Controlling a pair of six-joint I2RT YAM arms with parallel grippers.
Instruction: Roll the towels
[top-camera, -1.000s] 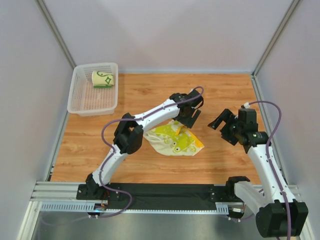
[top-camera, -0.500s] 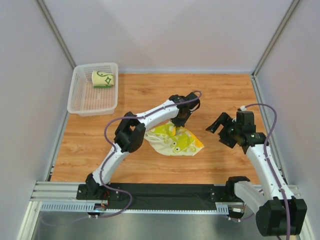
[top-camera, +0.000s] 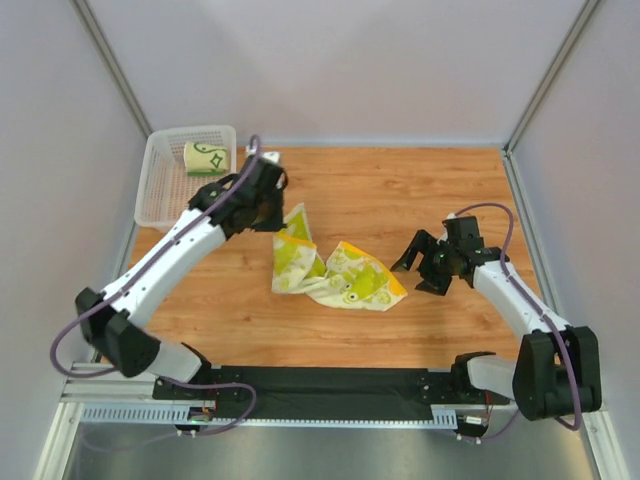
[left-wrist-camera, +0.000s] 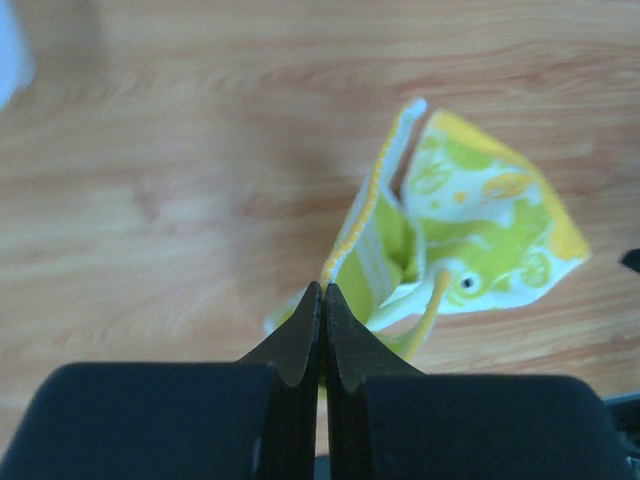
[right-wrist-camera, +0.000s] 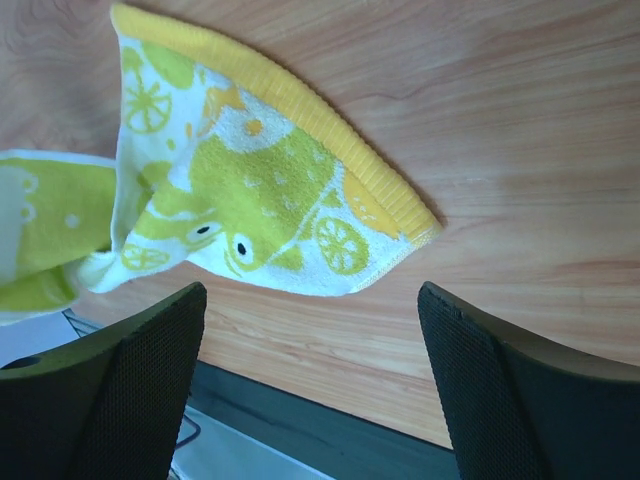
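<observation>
The left gripper (top-camera: 274, 208) is pinched fully together on an orange-hemmed edge of the yellow-green towel (top-camera: 345, 280), holding that part raised off the table (top-camera: 400, 190) while the rest lies crumpled in a loose heap near the middle. The pull toward the far left looks meant to draw the cloth out flat, since a bunched towel cannot be rolled neatly. The right gripper (top-camera: 417, 270) hangs low just beside the towel's right-hand corner with its jaws spread wide and nothing between them; from its wrist camera that corner lies flat on the wood just ahead of the fingers, so it seems placed to take or pin that end and give the left arm something to stretch against. The green-lined towel (top-camera: 207, 158) sits rolled inside the white mesh basket (top-camera: 175, 205) at the far left corner, well apart from the work, so one towel looks done and this one is not yet spread. The table is warm wood-grain laminate, smooth and bare round the cloth, enclosed by plain pale grey walls (top-camera: 330, 70) with metal posts at the corners
</observation>
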